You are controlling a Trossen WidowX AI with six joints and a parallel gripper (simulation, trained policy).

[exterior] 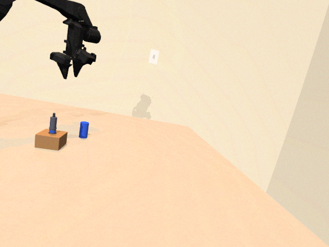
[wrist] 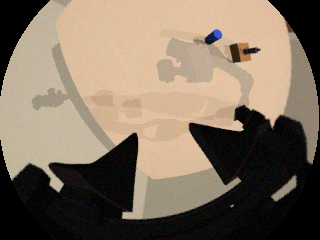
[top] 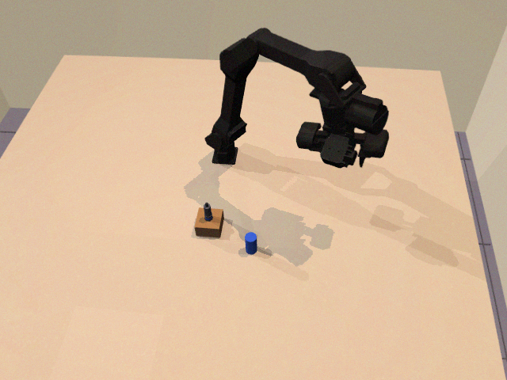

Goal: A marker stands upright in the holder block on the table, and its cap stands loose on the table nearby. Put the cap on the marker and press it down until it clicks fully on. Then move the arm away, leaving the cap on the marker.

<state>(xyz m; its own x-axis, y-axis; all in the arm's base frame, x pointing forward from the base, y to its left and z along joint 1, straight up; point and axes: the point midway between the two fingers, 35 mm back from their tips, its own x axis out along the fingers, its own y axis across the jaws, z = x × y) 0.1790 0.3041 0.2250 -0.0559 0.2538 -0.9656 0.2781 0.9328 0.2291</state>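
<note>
The marker [top: 207, 210] [exterior: 53, 123] [wrist: 252, 50] stands upright in the brown holder block [top: 207, 231] [exterior: 46, 141] [wrist: 234, 53], its dark upper part and tip bare and a blue band showing just above the block. The blue cap [top: 250, 243] [exterior: 83, 129] [wrist: 213, 37] stands upright on the table beside the block, apart from it. My gripper [exterior: 70, 77] [wrist: 164, 131] is open and empty, pointing down high above the table, well away from both cap and marker. In the top view its fingertips are mostly hidden behind the gripper body.
The arm [top: 286, 47] arches up from its base [top: 224, 157] behind the holder block. Its shadows fall across the tabletop [top: 123, 265] [exterior: 159, 186] near the cap and block. A wall with a white switch plate [exterior: 153, 56] stands behind the table.
</note>
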